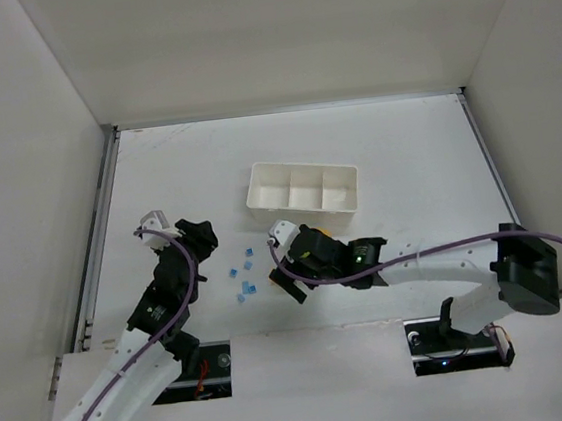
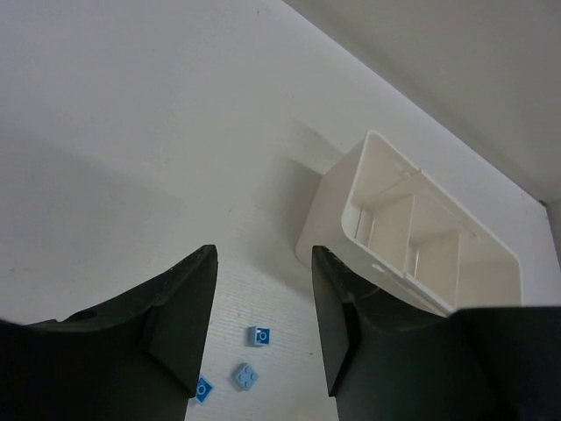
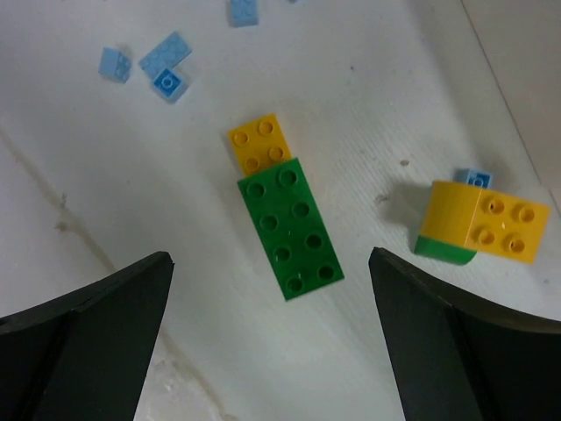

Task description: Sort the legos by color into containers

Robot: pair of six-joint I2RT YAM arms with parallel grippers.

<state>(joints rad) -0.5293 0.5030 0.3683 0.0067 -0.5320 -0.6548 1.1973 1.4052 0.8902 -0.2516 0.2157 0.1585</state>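
Note:
The white three-compartment tray (image 1: 302,188) lies at the table's middle; its compartments look empty. It also shows in the left wrist view (image 2: 333,219). Several light-blue bricks (image 1: 248,266) lie scattered between the two grippers. My right gripper (image 3: 270,263) is open and empty, hovering over a green two-by-four brick (image 3: 290,226) with a yellow square brick (image 3: 259,143) touching its far end. A yellow brick stacked on a green one (image 3: 482,224) lies to the right. My left gripper (image 2: 263,263) is open and empty to the left of the blue bricks (image 2: 259,336).
White walls enclose the table on three sides. The right arm (image 1: 438,264) stretches across the near middle, hiding the green and yellow bricks in the top view. More blue bricks (image 3: 166,61) lie beyond the green one.

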